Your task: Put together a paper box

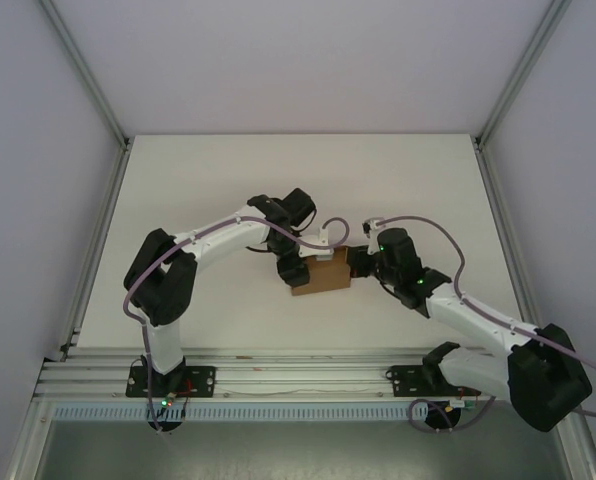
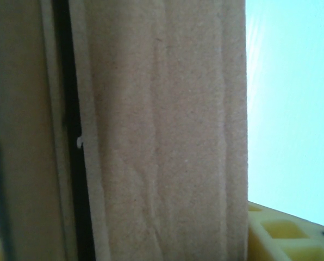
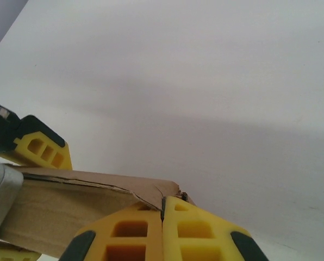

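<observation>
The paper box point(image 1: 321, 276) is a small brown folded cardboard piece, held just above the middle of the white table point(image 1: 208, 180). My left gripper point(image 1: 294, 267) is open around its left end. In the left wrist view the cardboard point(image 2: 162, 136) stands between the yellow fingers point(image 2: 284, 234). My right gripper point(image 1: 355, 262) is at the box's right end. In the right wrist view its gripper point(image 3: 162, 209) is shut, pinching the thin corner of a cardboard flap point(image 3: 124, 187). The left gripper's yellow fingers point(image 3: 41, 150) show above and below the box's far end.
Grey walls and aluminium frame posts point(image 1: 503, 100) enclose the table on three sides. A metal rail point(image 1: 278, 375) with both arm bases runs along the near edge. Bare white tabletop lies all round the box.
</observation>
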Motion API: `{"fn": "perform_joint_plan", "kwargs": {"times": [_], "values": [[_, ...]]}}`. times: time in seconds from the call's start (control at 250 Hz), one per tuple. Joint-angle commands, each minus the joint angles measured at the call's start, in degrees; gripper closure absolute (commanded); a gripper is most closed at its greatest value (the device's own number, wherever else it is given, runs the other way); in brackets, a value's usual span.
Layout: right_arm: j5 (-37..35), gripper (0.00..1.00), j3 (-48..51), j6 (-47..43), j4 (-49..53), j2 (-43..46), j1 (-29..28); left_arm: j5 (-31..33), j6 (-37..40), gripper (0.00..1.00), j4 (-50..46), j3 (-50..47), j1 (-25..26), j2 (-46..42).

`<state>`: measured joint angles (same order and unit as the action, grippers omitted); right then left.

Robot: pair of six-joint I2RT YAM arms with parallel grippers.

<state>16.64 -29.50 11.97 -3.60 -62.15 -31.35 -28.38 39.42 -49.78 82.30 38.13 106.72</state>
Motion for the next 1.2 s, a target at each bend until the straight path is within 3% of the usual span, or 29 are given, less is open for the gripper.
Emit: {"fn": "perform_joint_plan", "kwargs": {"times": [0.0,0.036,0.072,0.088,0.272,0.476,0.608,0.736,0.951,1.195], "values": [[-2.40,1.00,2.44,-0.18,4.91,0.91,-0.46,-1.30,-0.95,0.27,1.08,-0.89,0.16,-2.93],[-2.20,1.00,2.46,-0.14,5.16,1.25,-0.50,-1.56,-1.32,0.22,1.32,-0.91,0.19,-3.54],[-2.39,1.00,2.52,0.15,5.31,1.53,-0.55,-1.63,-1.77,0.02,1.80,-1.30,0.27,-4.32],[-2.41,1.00,2.63,0.16,5.35,1.59,-0.58,-1.61,-2.04,0.00,2.14,-1.44,0.28,-4.74],[-5.73,1.00,1.66,0.94,6.31,1.62,-2.75,3.10,-9.88,0.00,9.03,-5.46,1.10,-11.66],[-13.65,1.00,0.45,2.93,8.14,2.27,-6.53,16.77,-30.19,0.00,17.88,-12.73,1.07,-20.49],[-16.63,1.00,0.61,4.09,8.06,2.30,-8.78,18.54,-39.67,0.00,21.13,-19.13,1.07,-25.21],[-18.12,1.00,0.50,4.57,8.82,2.02,-10.39,16.51,-41.94,0.19,25.42,-24.82,0.98,-28.55],[-18.27,1.00,0.76,5.18,8.35,2.04,-11.02,13.17,-40.38,0.47,24.93,-23.68,0.98,-27.05],[-17.26,1.00,0.76,4.91,8.08,1.78,-11.32,14.56,-39.07,0.68,23.42,-20.99,0.89,-23.27]]}}
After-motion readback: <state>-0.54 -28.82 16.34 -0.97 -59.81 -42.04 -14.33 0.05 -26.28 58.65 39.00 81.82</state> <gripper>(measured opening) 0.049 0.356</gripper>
